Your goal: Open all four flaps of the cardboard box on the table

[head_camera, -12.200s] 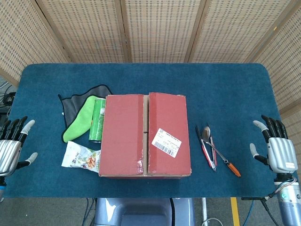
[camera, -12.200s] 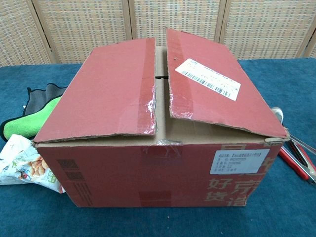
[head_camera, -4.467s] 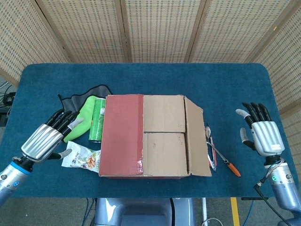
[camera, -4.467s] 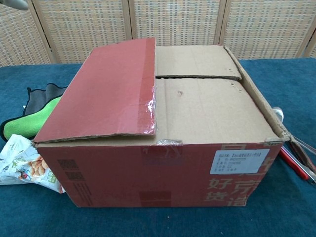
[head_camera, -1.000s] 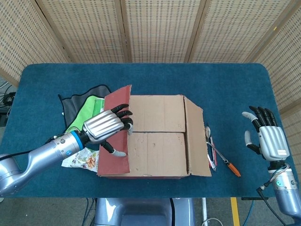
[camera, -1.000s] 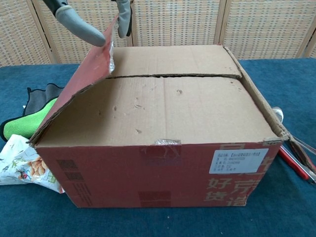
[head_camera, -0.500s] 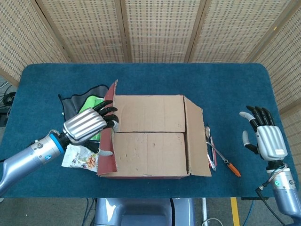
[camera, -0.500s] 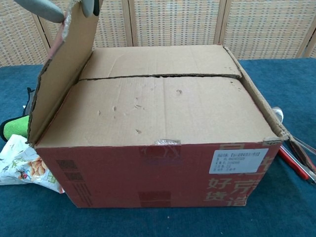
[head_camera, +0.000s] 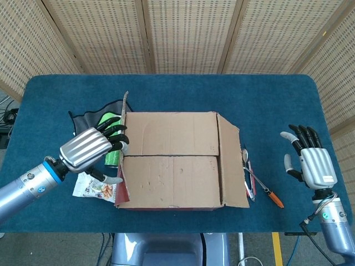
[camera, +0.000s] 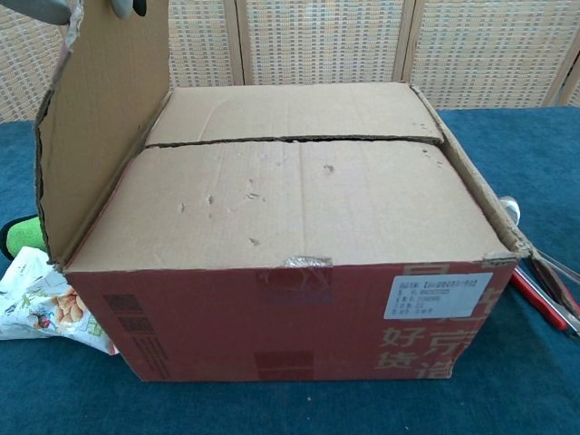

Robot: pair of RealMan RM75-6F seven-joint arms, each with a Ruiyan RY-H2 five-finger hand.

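Note:
The red cardboard box (head_camera: 172, 206) stands mid-table, its front wall (camera: 272, 326) filling the chest view. Its left flap (camera: 100, 127) stands nearly upright, seen edge-on as the left flap (head_camera: 123, 144) from the head. My left hand (head_camera: 89, 148) grips that flap's free edge, fingers (camera: 125, 7) hooked over the top. The right flap (head_camera: 230, 160) lies folded outward and down. Both inner flaps, far (head_camera: 172, 133) and near (head_camera: 175, 180), lie flat and closed. My right hand (head_camera: 312, 163) hovers open over the table's right side, holding nothing.
Left of the box lie a dark cloth (head_camera: 83, 119), a green cloth (head_camera: 108, 119), a green can (head_camera: 112, 158) and a snack bag (head_camera: 93, 188). Right of the box lie red tongs (head_camera: 247, 177) and an orange-handled spoon (head_camera: 273, 198).
My left hand has swung the left flap further up and outward, from a slant to nearly upright. The right hand has barely moved.

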